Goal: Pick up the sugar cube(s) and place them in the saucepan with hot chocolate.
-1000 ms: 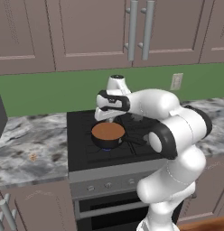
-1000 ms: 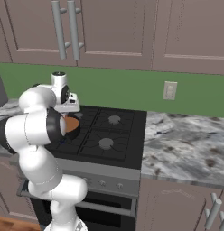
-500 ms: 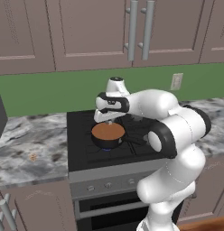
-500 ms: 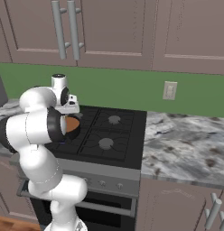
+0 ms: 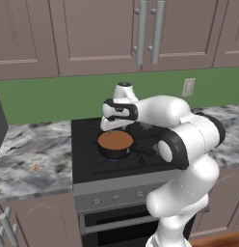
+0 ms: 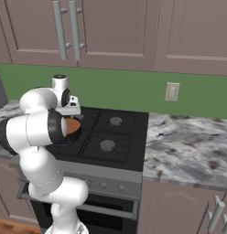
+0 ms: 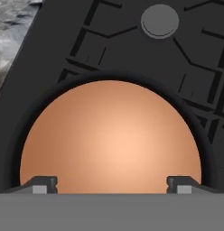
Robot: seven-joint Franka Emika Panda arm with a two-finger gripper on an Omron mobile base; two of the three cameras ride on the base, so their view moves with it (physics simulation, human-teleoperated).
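Claw [image 7: 112, 182] hovered just above the saucepan [image 5: 115, 144] on the black stove [image 5: 92, 164], its two tips spread wide apart with nothing between them, flat orange-brown liquid [image 7: 109, 140] below, marble bench [image 5: 25, 159] to the stove's left.

We see a black stove [image 5: 92, 166] set between two stretches of grey marbled counter [image 5: 30, 164]. On the stove's front left burner sits the small black saucepan [image 5: 115, 144], its flat orange-brown liquid filling it nearly to the rim, its straight handle pointing toward the stove's right side. From the hand camera the saucepan [image 7: 109, 140] lies directly below, with a round grey burner cap [image 7: 160, 20] on the grate beyond it. To the left of the stove, a tiny orange-tan speck [image 5: 35, 168] rests on the counter, well apart from the saucepan. To the right of the stove, the counter [image 6: 188, 153] carries on under a wall outlet.
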